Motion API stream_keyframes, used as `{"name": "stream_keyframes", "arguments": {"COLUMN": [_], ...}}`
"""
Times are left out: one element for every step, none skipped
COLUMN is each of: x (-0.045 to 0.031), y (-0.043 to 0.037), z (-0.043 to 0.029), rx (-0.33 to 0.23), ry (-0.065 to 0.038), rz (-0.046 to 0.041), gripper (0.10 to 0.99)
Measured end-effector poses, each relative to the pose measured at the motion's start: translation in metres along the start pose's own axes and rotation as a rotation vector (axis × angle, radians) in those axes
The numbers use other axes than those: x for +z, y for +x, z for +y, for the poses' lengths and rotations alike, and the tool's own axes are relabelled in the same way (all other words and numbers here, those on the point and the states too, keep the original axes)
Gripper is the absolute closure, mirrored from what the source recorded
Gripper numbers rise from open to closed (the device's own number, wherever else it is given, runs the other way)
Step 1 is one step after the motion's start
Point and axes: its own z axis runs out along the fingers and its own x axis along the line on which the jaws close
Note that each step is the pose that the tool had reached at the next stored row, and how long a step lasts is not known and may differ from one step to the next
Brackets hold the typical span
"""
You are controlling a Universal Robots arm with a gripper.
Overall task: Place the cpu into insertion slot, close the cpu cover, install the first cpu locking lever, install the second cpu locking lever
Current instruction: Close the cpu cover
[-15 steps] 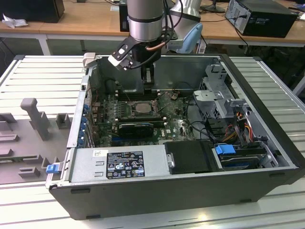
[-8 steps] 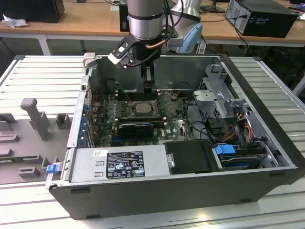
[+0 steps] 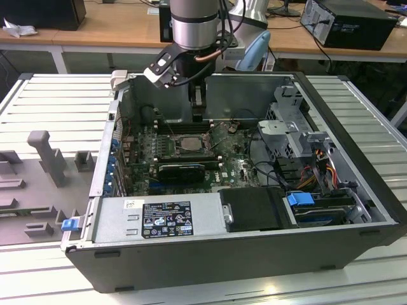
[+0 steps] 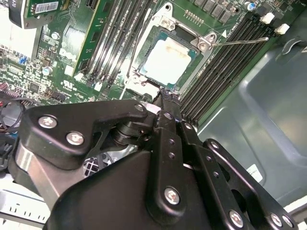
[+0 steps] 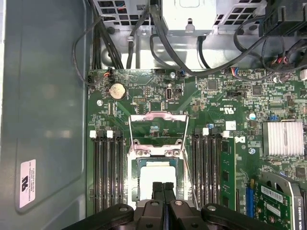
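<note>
As cpu lies socketed, gripper hangs above

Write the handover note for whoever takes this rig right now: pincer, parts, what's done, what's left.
Pincer: shut, nothing in it, hanging over the cpu.
Cpu: lying in the insertion slot, pale face up.
Cpu cover: stands open, not over the chip.
Locking lever: sticks out free, not latched.
Done: cpu placed.
Left: close the cover, latch both levers.
</note>
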Motion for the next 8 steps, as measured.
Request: {"name": "stream_keyframes", "arguments": {"x": [-0.0009, -0.0022, -0.0027, -0.0034, -0.0042, -0.0046, -0.0051, -0.0058], "y": [0.0000, 0.0000, 0.0000, 0.0000, 0.0000, 0.0001, 0.0001, 0.0001], "z": [0.0001, 0.0002, 0.0002, 0.0003, 0.0004, 0.0004, 0.0004, 0.0005], "rx": [0.000, 0.001, 0.001, 0.002, 0.003, 0.003, 0.004, 0.004], "ry": [0.000, 0.000, 0.000, 0.000, 0.000, 0.000, 0.000, 0.000], "rz": [0.0000, 0.0000, -0.0001, -0.0001, -0.0002, -0.0003, -0.0003, -0.0003], "gripper": [0.980, 0.980, 0.980, 0.980, 0.980, 0.980, 0.980, 0.980]}}
